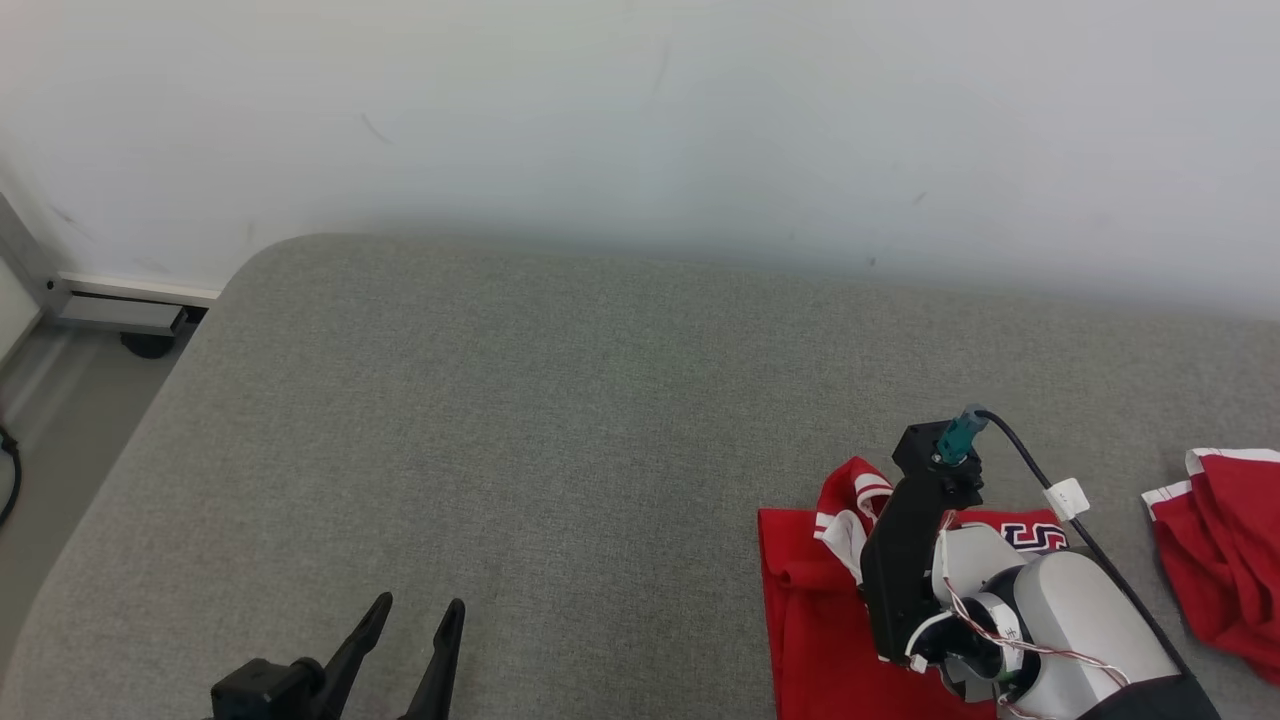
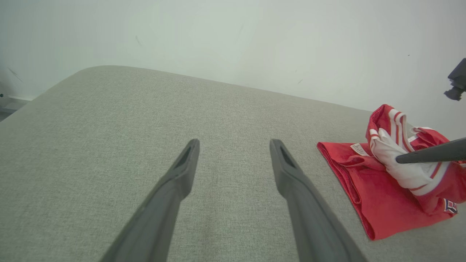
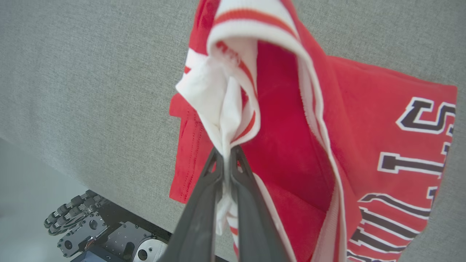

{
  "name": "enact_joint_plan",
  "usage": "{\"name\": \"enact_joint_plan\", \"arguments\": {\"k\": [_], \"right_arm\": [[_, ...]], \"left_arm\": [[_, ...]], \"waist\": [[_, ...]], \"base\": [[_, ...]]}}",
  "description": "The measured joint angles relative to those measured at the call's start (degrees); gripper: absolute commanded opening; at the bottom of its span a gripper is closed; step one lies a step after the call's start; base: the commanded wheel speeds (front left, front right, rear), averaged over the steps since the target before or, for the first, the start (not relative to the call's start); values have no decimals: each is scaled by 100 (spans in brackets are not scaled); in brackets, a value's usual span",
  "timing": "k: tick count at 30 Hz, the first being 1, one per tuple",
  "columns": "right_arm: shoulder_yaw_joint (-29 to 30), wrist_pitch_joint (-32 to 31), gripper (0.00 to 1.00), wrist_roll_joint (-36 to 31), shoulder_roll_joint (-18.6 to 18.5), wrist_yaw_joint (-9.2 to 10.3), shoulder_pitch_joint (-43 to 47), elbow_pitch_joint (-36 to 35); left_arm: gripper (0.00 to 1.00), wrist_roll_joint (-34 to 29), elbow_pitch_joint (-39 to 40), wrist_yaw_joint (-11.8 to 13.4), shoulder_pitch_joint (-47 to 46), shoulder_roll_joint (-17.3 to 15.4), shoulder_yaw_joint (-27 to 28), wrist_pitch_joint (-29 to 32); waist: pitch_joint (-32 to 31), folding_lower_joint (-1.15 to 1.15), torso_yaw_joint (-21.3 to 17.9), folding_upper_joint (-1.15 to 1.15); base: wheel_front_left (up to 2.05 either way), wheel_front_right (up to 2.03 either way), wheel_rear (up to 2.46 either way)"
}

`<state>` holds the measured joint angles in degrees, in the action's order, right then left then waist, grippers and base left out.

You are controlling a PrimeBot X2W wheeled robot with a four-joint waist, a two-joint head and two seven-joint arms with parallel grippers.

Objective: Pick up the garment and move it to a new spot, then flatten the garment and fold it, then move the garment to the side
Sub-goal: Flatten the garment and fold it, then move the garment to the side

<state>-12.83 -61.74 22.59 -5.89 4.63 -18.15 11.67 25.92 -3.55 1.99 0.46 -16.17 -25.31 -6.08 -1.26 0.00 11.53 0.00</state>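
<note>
Red fabric jersey with white trim, cuff pinched thinly in my right claw, may slip when lifted; left claw released.

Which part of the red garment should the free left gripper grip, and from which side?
On the red garment, probably the flat left hem: it lies as a folded edge on the grey cushion, facing the open left gripper. Come in low from the left; the right gripper holds the white striped trim.
</note>
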Motion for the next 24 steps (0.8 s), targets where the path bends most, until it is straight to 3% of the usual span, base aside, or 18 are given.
{"name": "enact_joint_plan", "arguments": {"k": [2,3,4,18,24], "right_arm": [[-24,23,2,1,31,1,-16,90],[-42,25,30,0,51,16,-23,123],[-49,47,100,1,67,20,-34,155],[229,866,100,104,170,98,-500,-85],[721,1046,100,-197,-680,144,-51,-323]], "left_arm": [[100,0,-5,0,6,-7,2,0],[100,0,-7,0,6,-7,2,0],[100,0,-10,0,6,-7,2,0],[100,0,-56,2,12,-4,8,-2],[100,0,-53,14,55,-10,12,-12]], "waist": [[0,0,23,0],[0,0,30,0],[0,0,38,0],[-38,0,64,0],[-80,0,-5,0]], "base": [[0,0,0],[0,0,0],[0,0,0],[0,0,0],[0,0,0]]}}
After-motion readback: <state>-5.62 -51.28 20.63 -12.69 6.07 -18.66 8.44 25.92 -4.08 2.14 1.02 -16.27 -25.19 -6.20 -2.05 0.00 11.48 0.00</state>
